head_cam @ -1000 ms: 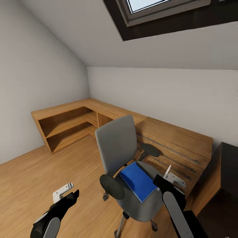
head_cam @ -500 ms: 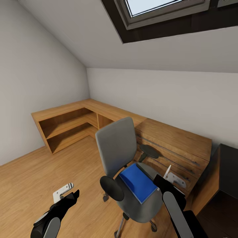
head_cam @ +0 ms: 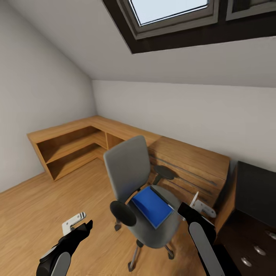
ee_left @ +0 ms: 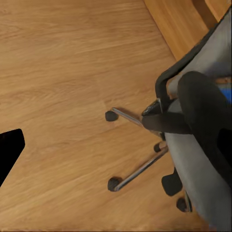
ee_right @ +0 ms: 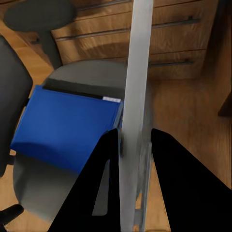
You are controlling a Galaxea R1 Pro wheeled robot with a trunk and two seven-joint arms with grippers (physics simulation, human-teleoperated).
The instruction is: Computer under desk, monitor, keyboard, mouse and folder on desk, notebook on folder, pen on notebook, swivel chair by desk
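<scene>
The swivel chair (head_cam: pixel 128 168) stands in the middle of the room, grey with black armrests, its chrome base (ee_left: pixel 140 169) on the wood floor. On its seat lies the blue folder (head_cam: pixel 151 205), with a thin dark strip along its far edge. My right gripper (head_cam: pixel 188 211) hovers just right of the seat, shut on the white-silver pen (head_cam: pixel 194 199). In the right wrist view the pen (ee_right: pixel 137 72) runs between the black fingers above the folder (ee_right: pixel 67 125). My left gripper (head_cam: pixel 85 226) hangs open over the floor left of the chair. The black desk (head_cam: pixel 255 191) is at the right edge.
A wooden dresser (head_cam: pixel 188 165) stands right behind the chair, and a low wooden shelf unit (head_cam: pixel 69 145) runs along the left wall. The desk's dark drawer unit (head_cam: pixel 258 250) with silver knobs is at the lower right. Open floor (head_cam: pixel 30 214) lies to the left.
The camera has turned to the right, so the chair and shelves sit further left and more of the black desk and its drawers shows. Both arms hold as before.
</scene>
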